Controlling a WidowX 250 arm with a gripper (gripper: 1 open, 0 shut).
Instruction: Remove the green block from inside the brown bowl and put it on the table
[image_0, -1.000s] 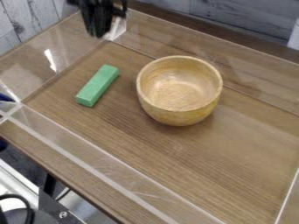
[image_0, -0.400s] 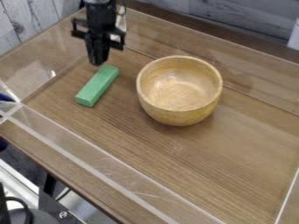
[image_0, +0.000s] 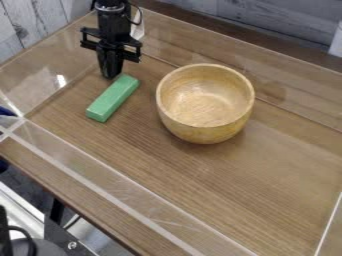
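Green block (image_0: 112, 98): found lying flat on the bench (image_0: 201, 185), outside the brown bowl (image_0: 206, 102), at about 9 o'clock from it and well clear of its rim.
Brown bowl: seen upright near the middle of the bench; its inside is empty, only bare wood grain is visible.
Fingers (image_0: 114, 72): pressed together to a narrow point, nothing held between them; they are aimed straight down just past the far end of the block, at about 12 o'clock from it. Whether that end is touched cannot be told.
What has changed: a second ago the arm was seen high at the top edge of the view; it has since been lowered to the bench beside the block. The block and the bowl have not been shifted in that time.
Meaning for the task: the goal state is judged to be met already, since the block is out of the bowl and resting on the bench.
Risk: with the tips so near, the block could be nudged by any further sideways travel.
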